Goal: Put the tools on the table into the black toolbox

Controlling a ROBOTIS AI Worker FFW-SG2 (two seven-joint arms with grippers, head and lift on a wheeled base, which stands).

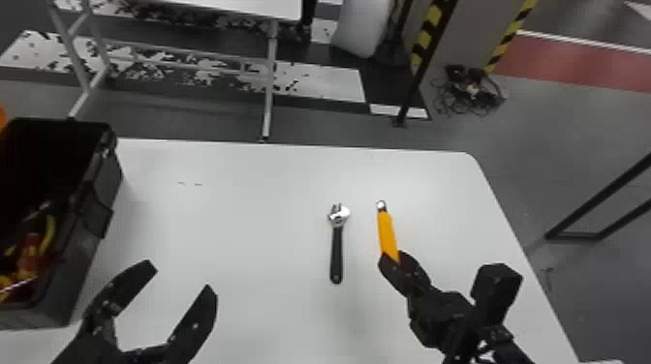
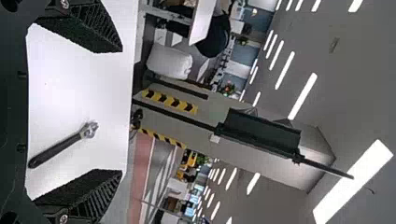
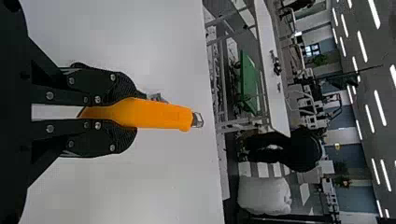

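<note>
Black toolbox (image 1: 81, 271) on the left side of the counter (image 1: 271, 169). Left end effector (image 1: 179, 278) spread near it; right end effector (image 3: 134, 113) pinching the orange tool (image 1: 387, 233), inward of the right edge. Best kept firm, raised clear of the adjustable wrench (image 1: 336, 251), then lowered inside the toolbox.

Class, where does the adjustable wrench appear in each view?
Head view: the wrench lies just below centre, left of the orange tool.
Left wrist view: framed by the open left hand.
Right wrist view: its metal head peeks past the orange tool.
Shared landmark: white table.
</note>
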